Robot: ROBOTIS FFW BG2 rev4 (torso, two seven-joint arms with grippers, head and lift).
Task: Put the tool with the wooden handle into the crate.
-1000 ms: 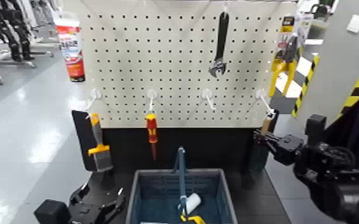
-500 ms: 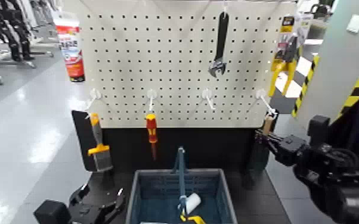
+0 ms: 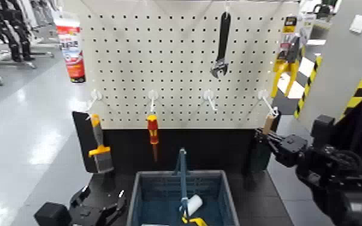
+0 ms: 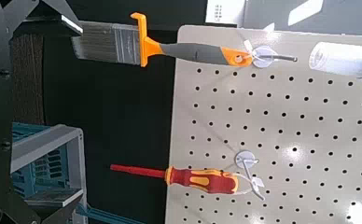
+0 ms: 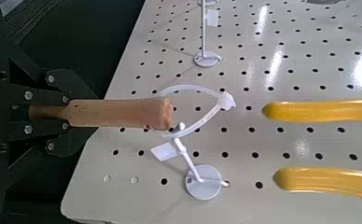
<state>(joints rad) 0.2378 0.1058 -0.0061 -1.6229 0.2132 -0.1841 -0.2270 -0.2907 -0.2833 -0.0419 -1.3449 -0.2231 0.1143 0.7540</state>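
You have the board (image 3: pixel 177 66) across the upper middle, the crate (image 3: pixel 230 207) at bottom centre. Your right gripper (image 3: pixel 261 133), right of centre, is closed on the tool (image 3: pixel 268 124), whose loop (image 5: pixel 204 91) hangs on the hook (image 5: pixel 201 177). Your left gripper (image 3: pixel 102 210), lower left, waits, spread wide. Keep the grip firm and ease the loop along the hook and over its tip, level, without twisting; a sideways tug could snag it. Only then swing toward the crate.

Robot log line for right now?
right jaws: shut on wooden handle | tool: at pegboard hook, not in crate
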